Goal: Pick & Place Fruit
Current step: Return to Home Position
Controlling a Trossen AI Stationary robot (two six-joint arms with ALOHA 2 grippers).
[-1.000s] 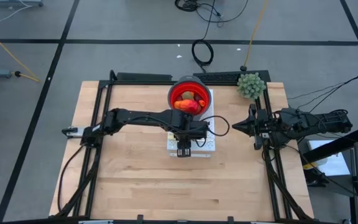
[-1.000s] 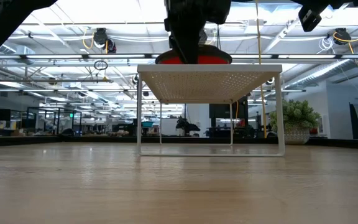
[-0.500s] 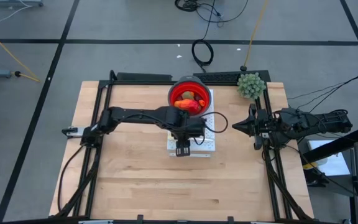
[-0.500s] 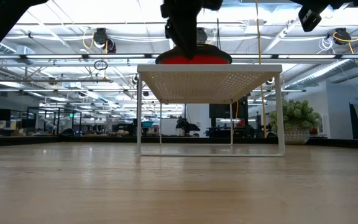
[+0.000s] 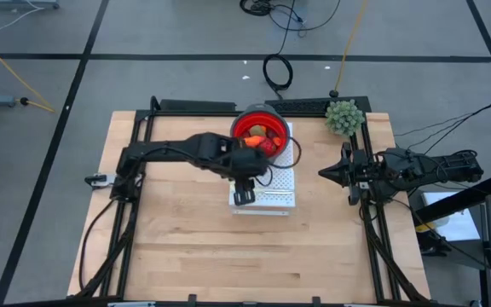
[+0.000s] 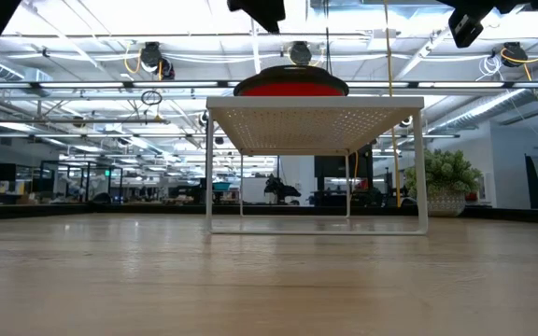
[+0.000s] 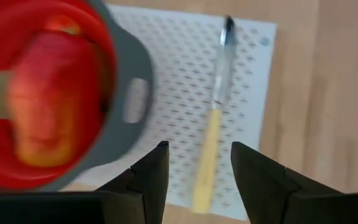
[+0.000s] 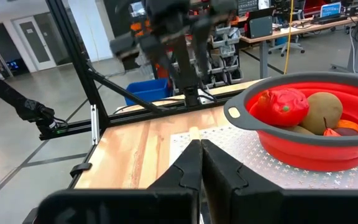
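A red bowl with a grey rim (image 5: pixel 261 135) stands on the far part of a white perforated rack (image 5: pixel 281 194). In the bowl lies the fruit: a red-orange oblong piece (image 8: pixel 284 106) on top, a brown-green oval (image 8: pixel 324 111) and small orange pieces beside it. My left gripper (image 5: pixel 244 197) hangs open above the rack's near left part, slanting down, with nothing between its fingers (image 7: pixel 196 174). My right gripper (image 5: pixel 320 174) waits shut and level to the right of the rack, its fingers (image 8: pixel 199 163) pointing left, toward the near part of the rack.
A yellow-handled knife (image 7: pixel 213 138) lies flat on the rack beside the bowl. A green spiky ball plant (image 5: pixel 344 116) stands at the table's far right corner. The rack is a raised stand on thin legs (image 6: pixel 316 121). Bare wood lies near and left of it.
My left gripper has risen from just over the rack, leaving the top of the low view. It has drawn back a little toward the table's left edge and tipped less steeply down. It stays open and holds nothing. The bowl and fruit have not moved.
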